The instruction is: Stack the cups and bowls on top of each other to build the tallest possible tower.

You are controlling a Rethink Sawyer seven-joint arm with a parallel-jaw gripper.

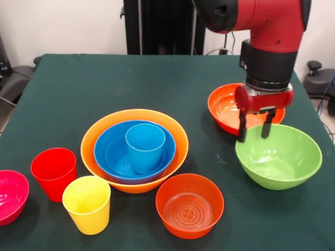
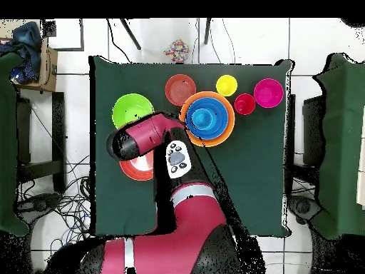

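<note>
The tower stands at mid-table: the largest pale orange bowl (image 1: 104, 137) (image 2: 225, 127) holds the blue bowl (image 1: 104, 151) and the light blue cup (image 1: 145, 145) (image 2: 204, 118). The red cup (image 1: 53, 172) (image 2: 244, 104), the yellow cup (image 1: 87, 204) (image 2: 227, 85) and the magenta-pink bowl (image 1: 10, 196) (image 2: 269, 93) stand to its left in the front view. One red-orange bowl (image 1: 189, 205) (image 2: 180, 89) sits in front. My gripper (image 1: 255, 128) is open and empty, fingers down at the far rim of the lime green bowl (image 1: 278, 156) (image 2: 132, 111). The other red-orange bowl (image 1: 224, 109) (image 2: 135, 170) lies just behind it.
The dark green table (image 1: 104, 83) (image 2: 256, 178) carries everything. My arm (image 2: 146, 135) hides the gripper in the overhead view. Other green-covered tables stand beside the table on both sides.
</note>
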